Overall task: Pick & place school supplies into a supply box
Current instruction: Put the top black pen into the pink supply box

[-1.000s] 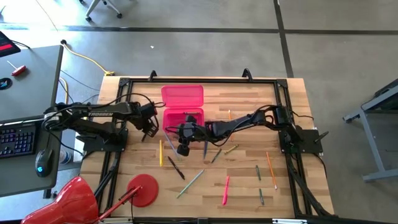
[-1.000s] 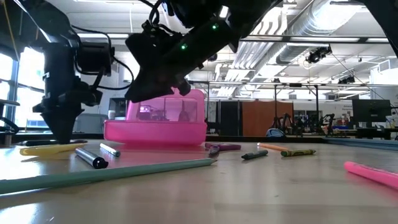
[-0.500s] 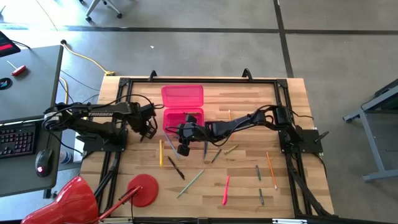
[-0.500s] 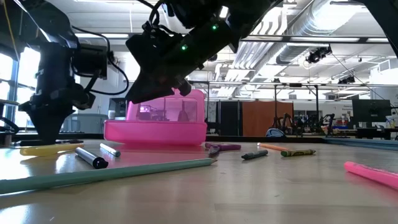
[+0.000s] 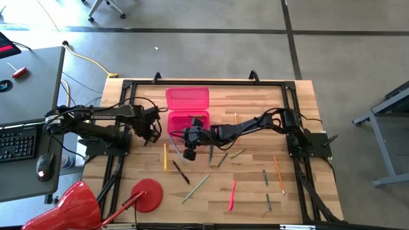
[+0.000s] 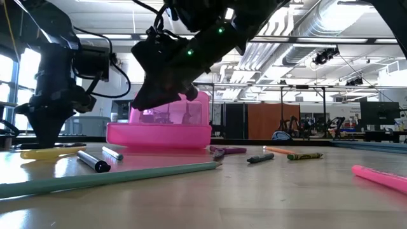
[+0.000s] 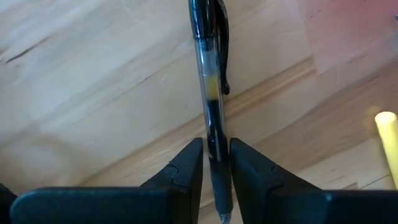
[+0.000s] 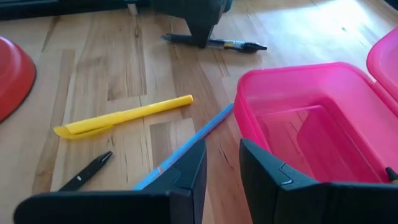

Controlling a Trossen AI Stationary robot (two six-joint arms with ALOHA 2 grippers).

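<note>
The supply box (image 5: 187,121) is a pink case lying open left of the table's middle, its lid (image 5: 187,98) laid back toward the far edge. My left gripper (image 5: 152,131) points down at the table just left of the box, open with a black pen (image 7: 208,74) between its fingers. My right gripper (image 5: 186,135) hangs over the box's near edge, slanting down, open by a narrow gap (image 8: 222,168) with nothing in it. A yellow pen (image 8: 124,115), a blue pencil (image 8: 193,140) and a dark pen (image 8: 84,173) lie on the wood near the box (image 8: 311,124). My left gripper has the black pen between its two open fingers at the dark grip section (image 7: 216,155), close to the writing tip. The fingers come from above, pointing down, and lie across the pen. The pen (image 8: 236,45) lies flat on the table, its clip end reaching away from the fingers.
More pens and pencils lie scattered over the near right half: pink (image 5: 231,195), orange (image 5: 278,174), green (image 5: 265,177), pale green (image 5: 196,187). Purple scissors (image 6: 227,150) lie near the box. A red disc with a stick handle (image 5: 146,193) sits at the near left.
My left gripper has tipped and rolled a little at the wrist, its lower end swinging slightly toward the table's left edge while staying down at the table on the pen.
</note>
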